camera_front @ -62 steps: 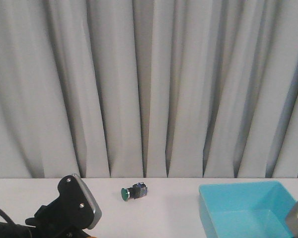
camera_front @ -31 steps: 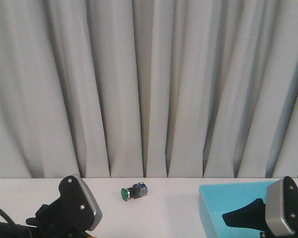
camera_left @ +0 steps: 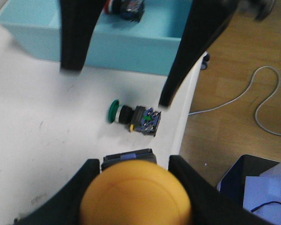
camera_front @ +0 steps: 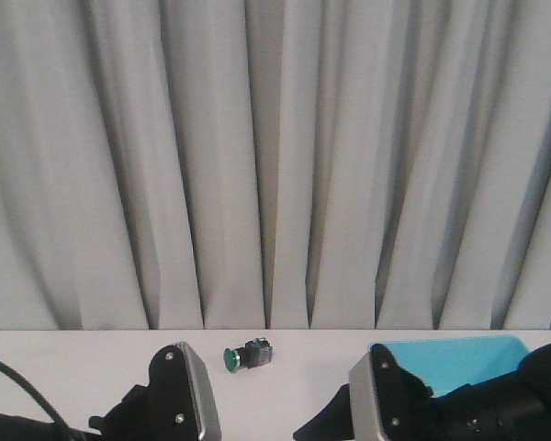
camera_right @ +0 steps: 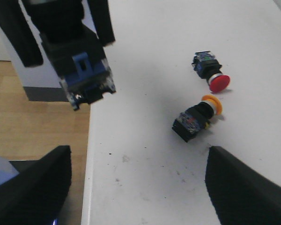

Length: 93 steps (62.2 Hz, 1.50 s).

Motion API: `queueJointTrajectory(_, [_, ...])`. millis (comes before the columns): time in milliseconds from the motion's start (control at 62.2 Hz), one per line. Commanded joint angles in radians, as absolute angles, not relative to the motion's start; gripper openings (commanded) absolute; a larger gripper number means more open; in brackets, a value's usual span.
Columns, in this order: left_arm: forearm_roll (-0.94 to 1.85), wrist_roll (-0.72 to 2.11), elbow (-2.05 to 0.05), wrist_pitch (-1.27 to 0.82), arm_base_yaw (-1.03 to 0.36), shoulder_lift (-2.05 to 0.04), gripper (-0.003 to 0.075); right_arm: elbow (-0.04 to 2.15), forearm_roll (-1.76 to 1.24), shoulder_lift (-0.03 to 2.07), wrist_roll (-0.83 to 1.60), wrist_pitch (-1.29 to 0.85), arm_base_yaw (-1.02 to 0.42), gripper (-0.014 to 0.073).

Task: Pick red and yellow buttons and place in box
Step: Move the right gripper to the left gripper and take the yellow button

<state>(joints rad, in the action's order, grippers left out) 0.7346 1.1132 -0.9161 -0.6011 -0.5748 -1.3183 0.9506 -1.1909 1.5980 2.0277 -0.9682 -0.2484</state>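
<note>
Clearly the left gripper (camera_left: 133,165) is clamped on the yellow button (camera_left: 136,199), whose domed cap fills the space between the two fingers (camera_left: 86,176). In the right wrist view the same button shows from its other end: a black-and-blue body (camera_right: 86,82) held between the dark fingers above the table's edge.

The right gripper (camera_right: 136,161) is spread wide with nothing between its fingers. Its two black fingers (camera_left: 77,33) also show in the left wrist view, standing in front of the box (camera_left: 131,44).

The box sits on the white table (camera_left: 42,126), apart from the held yellow button, with the green button (camera_left: 133,115) lying on its side between them. A small switch (camera_left: 130,5) lies inside the box (cut by the frame edge, so I cannot tell its cap colour).

The red button (camera_right: 214,75) lies on the table on its side, outside the box. Just beside it lies a second button with an orange-yellow cap (camera_right: 199,119), close but apart from it.

From the front, the green button (camera_front: 246,354) rests near the grey curtain (camera_front: 275,156), between the two arms, and the box (camera_front: 450,354) is partly hidden behind the right arm.
</note>
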Motion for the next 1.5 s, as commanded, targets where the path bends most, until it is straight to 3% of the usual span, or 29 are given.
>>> queueJointTrajectory(0, [0.856, 1.203, -0.946, -0.574, -0.578, -1.302, 0.0227, 0.998, -1.207, 1.591, 2.034, -0.993, -0.288, 0.0580])
queueJointTrajectory(402, [0.997, 1.413, -0.947, -0.612, -0.578, -1.303, 0.0227, 1.001, -1.232, 1.604, 2.041, -0.981, -0.377, 0.0571])
queueJointTrajectory(900, [0.997, 1.449, -0.947, -0.624, -0.578, -1.303, 0.0227, 1.001, -1.284, 1.599, 2.116, -0.992, -0.377, 0.0440])
queueJointTrajectory(1479, [0.996, 1.449, -0.947, -0.627, -0.578, -1.303, 0.0227, 1.001, -1.341, 1.599, 2.156, -1.055, -0.377, 0.0436])
